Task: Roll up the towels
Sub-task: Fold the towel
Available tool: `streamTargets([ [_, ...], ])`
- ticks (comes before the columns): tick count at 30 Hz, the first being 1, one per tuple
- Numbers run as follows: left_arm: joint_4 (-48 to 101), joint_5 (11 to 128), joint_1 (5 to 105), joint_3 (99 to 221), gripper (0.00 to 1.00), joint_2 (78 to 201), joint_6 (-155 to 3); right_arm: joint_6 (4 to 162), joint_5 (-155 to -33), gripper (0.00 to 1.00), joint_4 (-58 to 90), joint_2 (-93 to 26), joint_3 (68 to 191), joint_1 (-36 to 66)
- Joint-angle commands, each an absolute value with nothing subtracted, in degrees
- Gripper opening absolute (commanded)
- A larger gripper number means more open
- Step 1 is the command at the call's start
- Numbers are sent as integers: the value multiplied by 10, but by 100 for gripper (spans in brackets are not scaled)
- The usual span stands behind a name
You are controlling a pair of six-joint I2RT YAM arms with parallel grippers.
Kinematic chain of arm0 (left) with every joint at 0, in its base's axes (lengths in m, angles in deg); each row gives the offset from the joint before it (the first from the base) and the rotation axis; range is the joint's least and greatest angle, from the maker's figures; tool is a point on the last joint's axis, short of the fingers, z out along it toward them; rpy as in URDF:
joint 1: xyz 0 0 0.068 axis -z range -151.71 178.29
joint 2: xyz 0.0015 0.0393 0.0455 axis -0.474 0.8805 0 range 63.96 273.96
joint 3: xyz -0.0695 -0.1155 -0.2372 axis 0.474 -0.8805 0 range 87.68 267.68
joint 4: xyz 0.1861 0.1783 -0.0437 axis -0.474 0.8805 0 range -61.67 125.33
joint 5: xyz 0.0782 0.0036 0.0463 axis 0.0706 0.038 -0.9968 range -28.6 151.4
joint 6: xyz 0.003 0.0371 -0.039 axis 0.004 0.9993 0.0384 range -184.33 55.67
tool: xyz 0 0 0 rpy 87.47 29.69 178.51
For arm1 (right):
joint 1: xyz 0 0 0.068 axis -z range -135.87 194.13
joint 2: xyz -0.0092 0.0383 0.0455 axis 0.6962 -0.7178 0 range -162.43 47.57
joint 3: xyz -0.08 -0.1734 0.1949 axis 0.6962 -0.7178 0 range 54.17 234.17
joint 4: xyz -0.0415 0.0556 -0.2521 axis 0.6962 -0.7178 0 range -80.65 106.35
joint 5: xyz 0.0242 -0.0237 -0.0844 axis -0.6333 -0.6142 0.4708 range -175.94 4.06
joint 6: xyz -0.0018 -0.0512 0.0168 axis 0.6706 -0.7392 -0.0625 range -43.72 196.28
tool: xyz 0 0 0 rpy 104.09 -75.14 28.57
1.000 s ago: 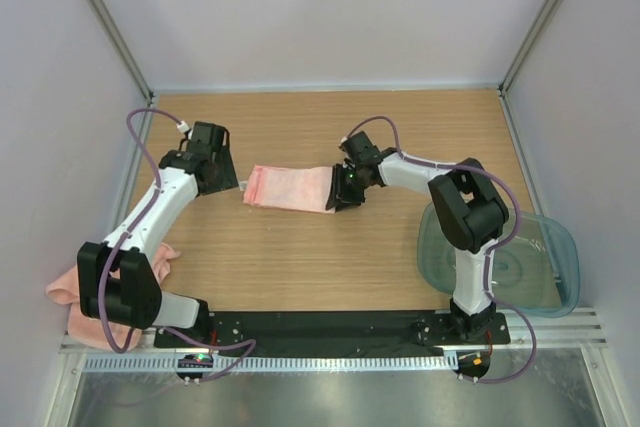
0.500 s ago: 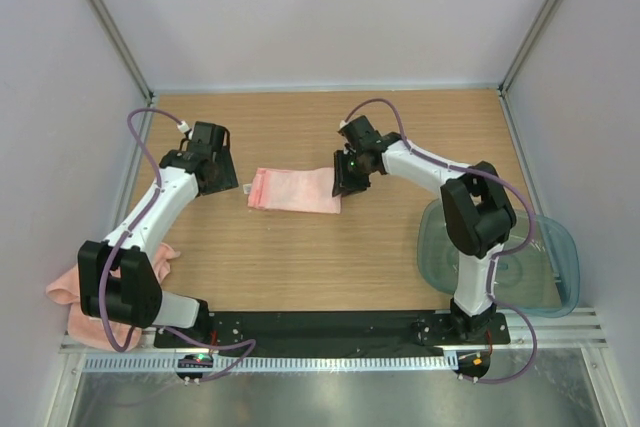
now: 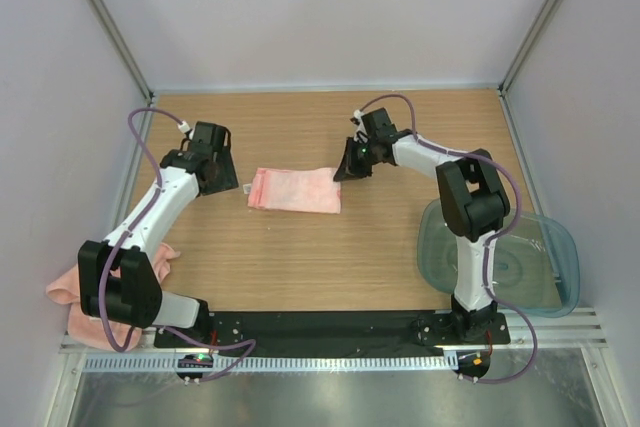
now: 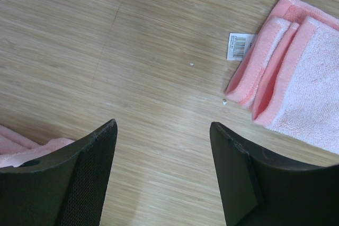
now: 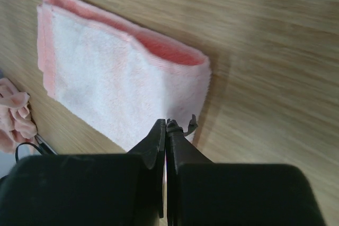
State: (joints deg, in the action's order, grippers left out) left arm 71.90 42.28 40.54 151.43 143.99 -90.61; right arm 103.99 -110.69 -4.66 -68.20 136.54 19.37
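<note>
Top view: folded towel (image 3: 295,190), salmon-pink terry, lies flat as a long narrow strip on the tabletop (image 3: 330,257), in the far half and a bit left of centre, not rolled yet. Second towel (image 3: 68,292) sits bunched at the near-left corner, beside the left arm's base and partly over the left edge. Translucent grey-green tub (image 3: 545,282) sits at the near-right corner. Left end effector (image 3: 214,169) hangs just off the strip's left end, not touching. Right end effector (image 3: 349,163) is at the strip's right end; contact can't be told from here.

Left wrist view: left end effector (image 4: 161,146) has its jaws spread wide, nothing between them, only bare wood below. Folded towel (image 4: 296,93) shows its layered left end, with a white barcode label (image 4: 239,46) sticking out onto the wood. A bit of the second towel (image 4: 21,145) peeks in at lower left.

Right wrist view: right end effector (image 5: 166,130) has its jaws pressed fully together, no cloth visibly pinched, tips right over the near corner of the folded towel (image 5: 116,88). The fold at this end stands slightly open, pink inside. Second towel (image 5: 15,115) shows at the left.

Handling, as a judgement: light, soft and floppy, with a grippy nap that won't slide much on wood, and the layers can shift or splay. Best hold is probably a short end, pinching all layers at the corners, then turning the edge over and rolling along the length. A loose start risks a slack or cone-shaped roll.
</note>
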Motion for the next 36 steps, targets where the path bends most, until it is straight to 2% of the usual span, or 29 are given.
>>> streamTargets([
  [1, 721, 412, 409, 1535, 71, 1431, -897, 1084, -1186, 1, 59, -710, 1338, 213],
  [11, 722, 417, 410, 1540, 71, 1431, -897, 1075, -1185, 1, 55, -714, 1307, 224],
  [22, 721, 417, 410, 1540, 71, 1430, -896, 1082, -1213, 1, 17, -669, 1377, 224],
  [36, 721, 416, 411, 1539, 71, 1428, -896, 1149, -1231, 1, 95, -772, 1413, 225],
])
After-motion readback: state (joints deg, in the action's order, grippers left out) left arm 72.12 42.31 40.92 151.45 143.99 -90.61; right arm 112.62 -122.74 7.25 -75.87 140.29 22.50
